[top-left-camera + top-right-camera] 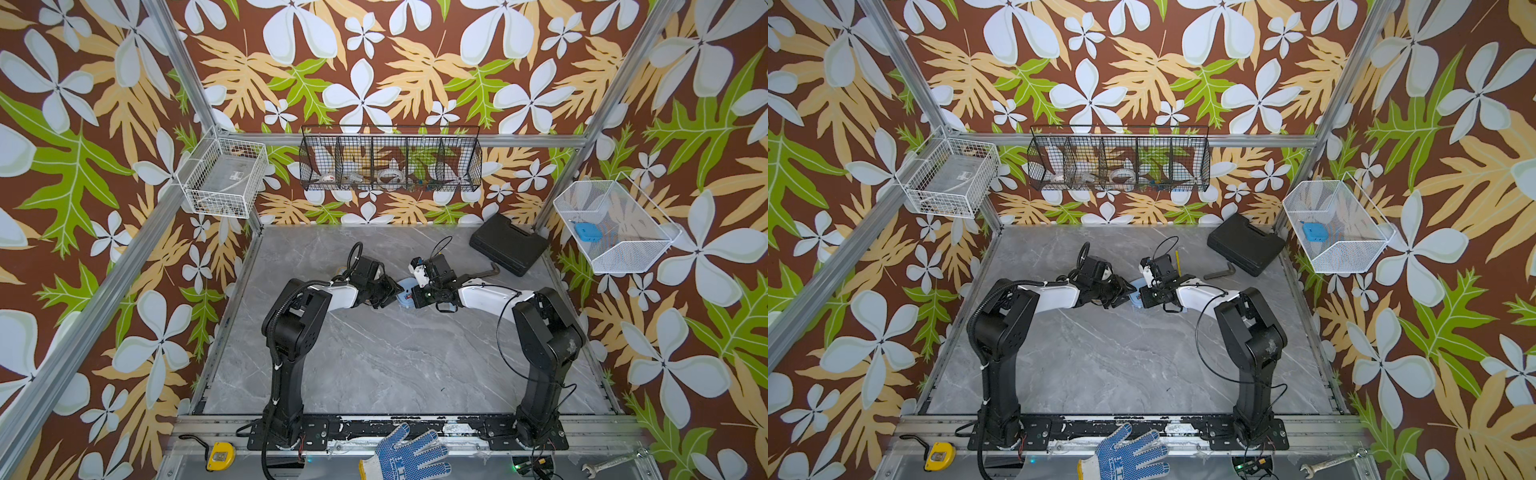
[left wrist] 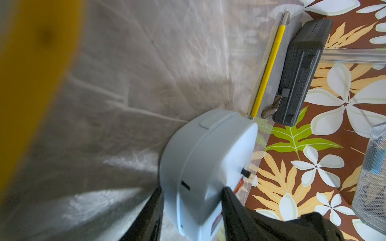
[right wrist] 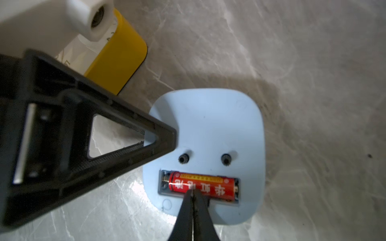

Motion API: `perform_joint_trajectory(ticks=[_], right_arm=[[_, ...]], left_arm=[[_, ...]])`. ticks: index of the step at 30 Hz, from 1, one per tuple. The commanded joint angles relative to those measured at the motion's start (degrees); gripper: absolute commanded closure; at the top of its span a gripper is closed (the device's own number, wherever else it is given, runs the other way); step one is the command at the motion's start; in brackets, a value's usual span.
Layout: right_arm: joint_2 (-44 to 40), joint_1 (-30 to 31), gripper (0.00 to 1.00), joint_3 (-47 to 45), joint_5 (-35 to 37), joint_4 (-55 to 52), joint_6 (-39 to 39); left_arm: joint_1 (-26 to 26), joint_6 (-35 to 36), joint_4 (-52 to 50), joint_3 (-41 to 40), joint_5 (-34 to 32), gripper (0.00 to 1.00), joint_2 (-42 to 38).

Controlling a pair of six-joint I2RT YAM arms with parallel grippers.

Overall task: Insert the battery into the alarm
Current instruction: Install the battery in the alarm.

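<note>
The light blue alarm (image 3: 219, 125) is held tilted up on the grey table, between the two arms in both top views (image 1: 404, 291) (image 1: 1136, 293). The red battery (image 3: 200, 185) lies in the open compartment in its back, against the spring. My right gripper (image 3: 193, 193) is shut, its joined tips resting on the middle of the battery. My left gripper (image 2: 192, 189) straddles the alarm (image 2: 208, 158), with a black finger against each side. One of its fingers (image 3: 163, 137) shows reaching over the alarm's back in the right wrist view.
A yellow block (image 3: 117, 62) sits close behind the left gripper. A black case (image 1: 509, 245), a hex key (image 1: 492, 270) and a yellow rod (image 2: 269, 62) lie at the back right. Wire baskets hang on the walls. A glove (image 1: 407, 457) and tape measure (image 1: 220, 456) rest on the front rail.
</note>
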Motion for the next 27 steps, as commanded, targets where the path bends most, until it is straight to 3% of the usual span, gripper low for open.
perform_joint_trajectory(ticks=[1,11,15,21,27], right_arm=[[-0.09,0.11,0.92,0.22,1.22,-2.57,-0.42],[2.35,-0.18,0.90,3.70,4.38,-5.86,5.05],[4.83,-0.40,0.90,5.79,2.61,-8.18,7.06],[1.23,-0.39,0.90,2.47,0.47,-3.81,5.89],[-0.07,-0.49,0.89,6.27,1.73,-7.54,1.79]], left_arm=[[-0.07,-0.10,-0.36,-0.09,0.52,0.54,0.17],[-0.06,-0.16,0.39,-0.89,0.47,0.54,-0.40],[-0.06,-0.30,0.69,-1.13,0.49,0.54,-0.53],[-0.06,-0.21,1.14,-1.29,0.43,0.55,-0.86],[-0.06,-0.29,1.23,-1.39,0.58,0.55,-0.82]])
